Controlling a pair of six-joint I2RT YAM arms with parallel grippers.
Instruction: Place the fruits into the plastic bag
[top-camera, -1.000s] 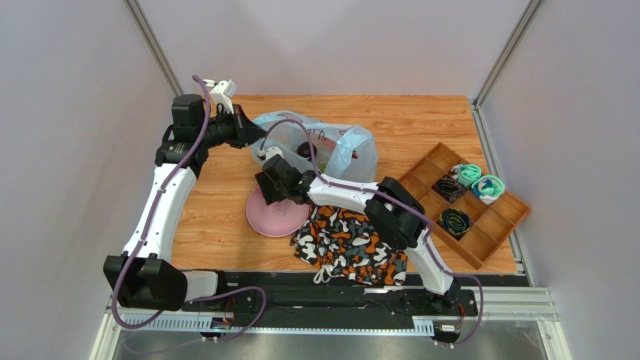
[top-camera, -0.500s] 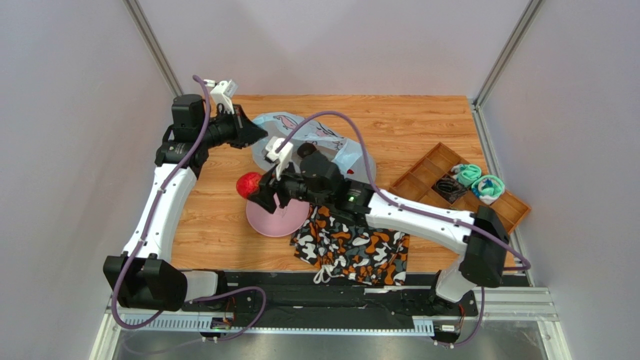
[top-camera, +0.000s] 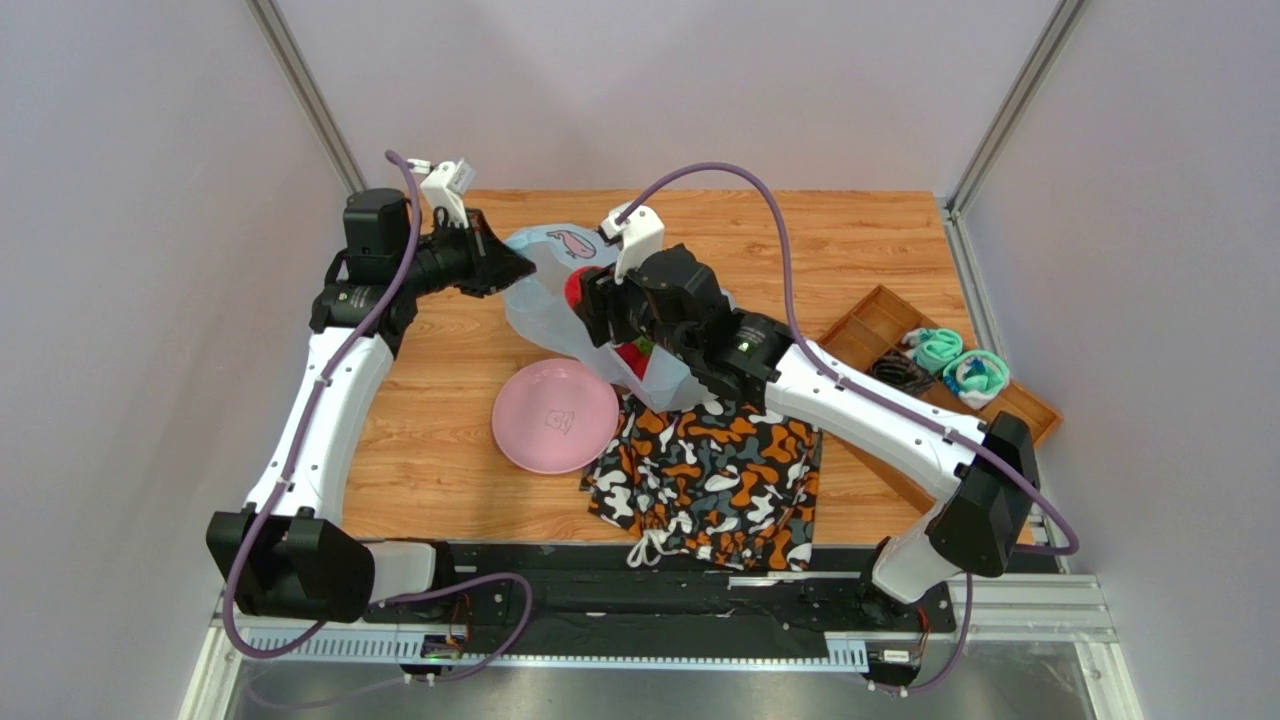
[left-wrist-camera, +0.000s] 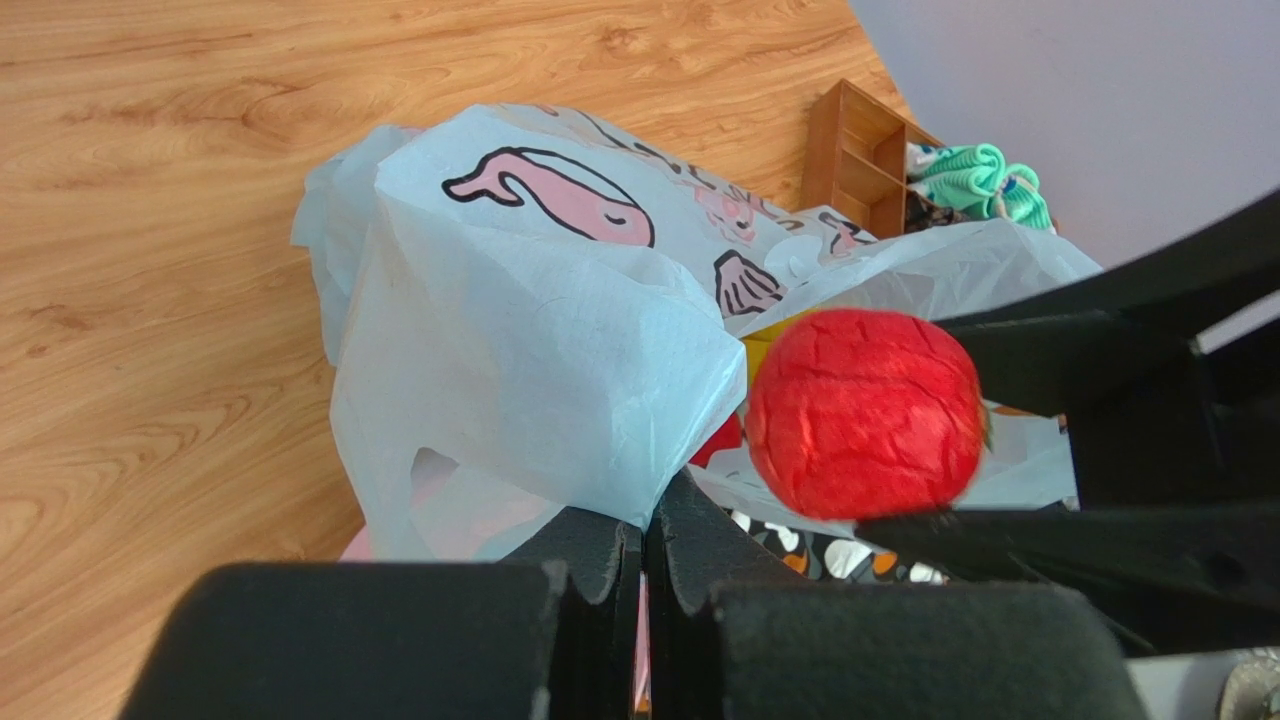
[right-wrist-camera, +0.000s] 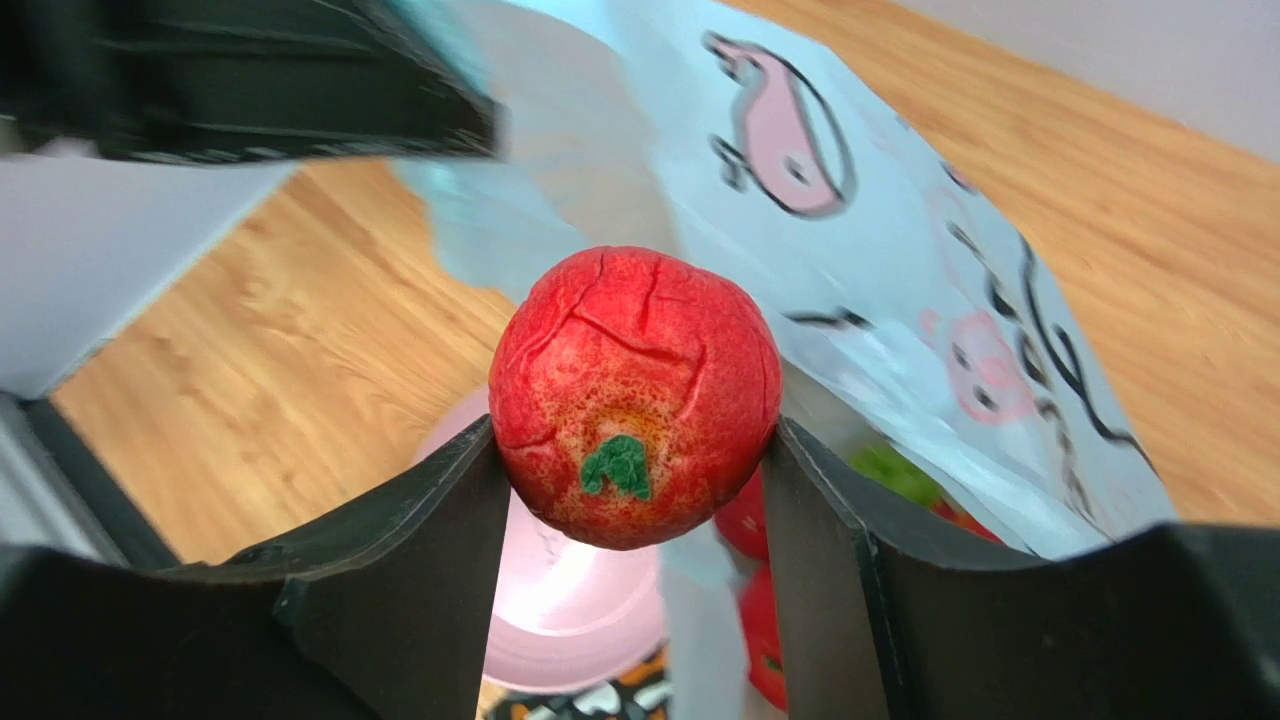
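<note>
The light-blue plastic bag (top-camera: 544, 305) with pink prints lies at the table's middle back. My left gripper (top-camera: 507, 270) is shut on its near-left edge (left-wrist-camera: 526, 330) and holds the mouth up. My right gripper (top-camera: 586, 293) is shut on a red round fruit (right-wrist-camera: 634, 393), which it holds above the bag's opening. That fruit also shows in the left wrist view (left-wrist-camera: 864, 413). More red fruits (right-wrist-camera: 766, 600) and a bit of green (right-wrist-camera: 902, 473) lie inside the bag. Bananas and the dark fruit are hidden.
A pink plate (top-camera: 556, 416) lies in front of the bag with nothing on it. A camouflage cloth (top-camera: 706, 473) lies to its right. A wooden divided tray (top-camera: 977, 435) with small items sits at the right edge.
My right arm has carried the red fruit from beside the plate's left rim up and back to over the bag's mouth. The left arm has held still.
</note>
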